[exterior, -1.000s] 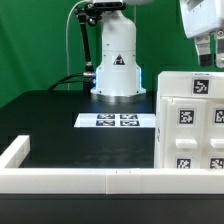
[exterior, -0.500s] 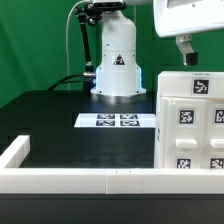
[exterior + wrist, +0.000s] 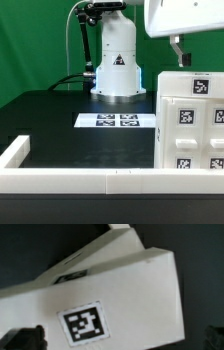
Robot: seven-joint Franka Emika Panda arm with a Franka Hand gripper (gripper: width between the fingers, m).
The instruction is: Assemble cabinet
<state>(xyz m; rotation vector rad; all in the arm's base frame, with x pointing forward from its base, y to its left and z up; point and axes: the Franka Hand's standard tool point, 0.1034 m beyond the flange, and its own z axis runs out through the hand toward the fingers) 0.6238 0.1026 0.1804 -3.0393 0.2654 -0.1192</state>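
My hand [image 3: 181, 52] hangs over the cabinet [image 3: 190, 125], just above its top edge, and that is the relation the next move turns on: the cabinet sits straight below me, so any approach is a drop down. There's only one arm here, so it's mine to do. The cabinet stands on the black counter [image 3: 60, 125] at the exterior view's right, up against the white border rail [image 3: 80, 180], its taller side running upright and its tagged face toward that camera.

From the wrist, the cabinet [image 3: 110, 297] fills the picture, one tag square in the middle of its top face, a slanted edge running away from me. My fingertips [image 3: 25, 336] show as dark tips at either side of that face, well apart, so the hand is spread wide with nothing in it.

Writing? None I can read. The only marks are black-and-white tag patterns on the cabinet and on the marker board [image 3: 117, 121] lying flat near the arm's base, and a triangular label on the base itself.
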